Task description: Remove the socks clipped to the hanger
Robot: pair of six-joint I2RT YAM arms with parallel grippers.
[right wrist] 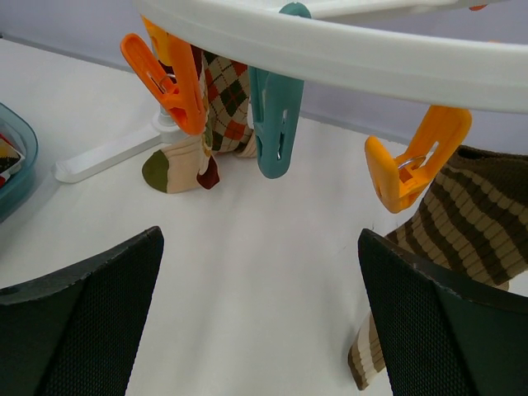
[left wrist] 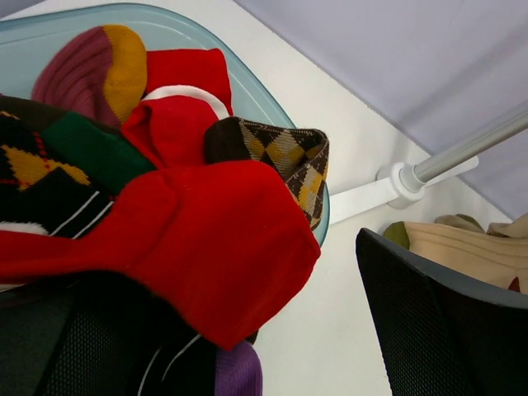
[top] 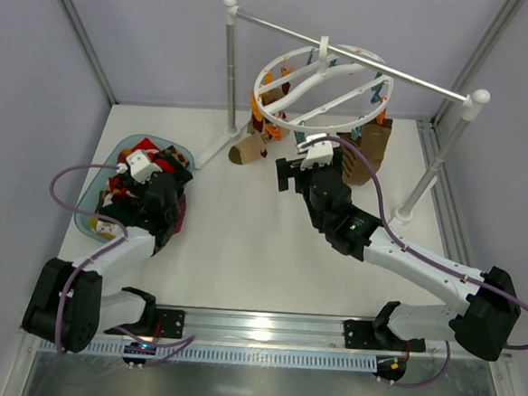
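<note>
left black two-finger gripper (left wrist: pixel 231 305): jaws stood wide, empty | right black two-finger gripper (right wrist: pixel 260 239): likewise | left white arm (top: pixel 106 255), right white arm (top: pixel 413 263): stretched forward

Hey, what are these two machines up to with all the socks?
A round white hanger is being cleared. The left pincer is open above a tray piled with socks. The right pincer, also open and empty, sits just under the hanger's rim near its clips. An argyle sock and a brown striped sock still hang there.
</note>
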